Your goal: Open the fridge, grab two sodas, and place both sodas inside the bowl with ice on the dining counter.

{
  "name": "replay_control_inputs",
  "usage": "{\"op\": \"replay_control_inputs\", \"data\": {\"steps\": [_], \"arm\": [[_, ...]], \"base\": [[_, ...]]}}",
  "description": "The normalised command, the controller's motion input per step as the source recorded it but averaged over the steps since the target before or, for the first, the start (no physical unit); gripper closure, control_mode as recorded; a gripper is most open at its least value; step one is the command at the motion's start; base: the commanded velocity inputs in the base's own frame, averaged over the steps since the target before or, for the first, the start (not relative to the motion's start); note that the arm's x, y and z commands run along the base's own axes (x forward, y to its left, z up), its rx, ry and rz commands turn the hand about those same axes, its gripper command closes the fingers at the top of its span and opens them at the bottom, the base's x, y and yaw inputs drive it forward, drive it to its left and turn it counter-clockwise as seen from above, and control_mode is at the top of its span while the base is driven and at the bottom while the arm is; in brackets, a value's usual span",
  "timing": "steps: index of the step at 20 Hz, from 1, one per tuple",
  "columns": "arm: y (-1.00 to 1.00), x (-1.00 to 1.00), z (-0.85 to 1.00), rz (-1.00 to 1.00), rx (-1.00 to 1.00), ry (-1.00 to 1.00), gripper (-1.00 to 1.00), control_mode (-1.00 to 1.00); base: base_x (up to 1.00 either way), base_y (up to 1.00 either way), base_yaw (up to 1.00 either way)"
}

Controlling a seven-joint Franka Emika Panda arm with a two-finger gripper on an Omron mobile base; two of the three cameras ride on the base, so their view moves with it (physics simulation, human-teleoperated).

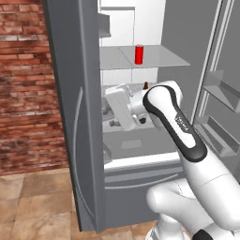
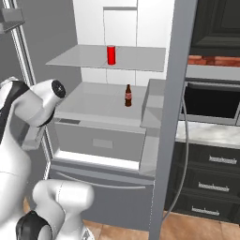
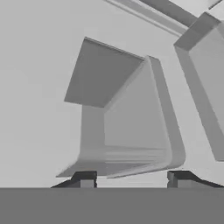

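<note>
The gripper [image 3: 131,178] is showing in the hand view as two dark fingertips [image 3: 85,178] standing apart with a clear gap between them, nothing lying in that gap and nothing touching either tip, so the hand is holding nothing; how wide the jaws are standing beyond that cannot be told. It is facing a grey door bin [image 3: 127,131] on the inside of a fridge door, seen at a tilt, with the bin's inside looking bare. In the left base view the arm is reaching into the fridge [image 1: 75,117] at the level of the lower shelf, its white wrist covering most of that shelf, and the brown bottle [image 1: 146,85] is peeking out just above the wrist. In the right base view the same bottle [image 2: 128,95] is standing upright on the lower shelf [image 2: 93,105], well apart from anything else. The red can [image 2: 111,55] is standing upright on the upper shelf [image 2: 75,58], above and a little to the left of the bottle; it is also showing in the left base view [image 1: 139,54]. Both fridge doors are standing open, the white interior and the closed bottom drawer [image 2: 103,187] in plain sight.
</note>
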Motion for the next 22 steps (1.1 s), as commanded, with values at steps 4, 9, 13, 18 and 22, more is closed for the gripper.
{"op": "replay_control_inputs", "data": {"steps": [4,9,13,18,22], "arm": [[0.98,-0.26,-0.01,0.08,0.00,0.02,-1.00,-1.00],[1.00,-0.24,-0.04,0.05,0.00,0.00,-1.00,-1.00],[0.92,-0.08,0.00,0.02,0.00,0.00,-1.00,-1.00],[0.18,-0.03,0.03,0.00,0.00,-0.09,-1.00,-1.00],[-0.36,-0.09,0.04,0.00,0.00,-0.18,-1.00,-1.00]], "base": [[0.00,0.00,0.00],[0.00,0.00,0.00],[0.00,0.00,0.00],[0.00,0.00,0.00],[0.00,0.00,0.00]]}}
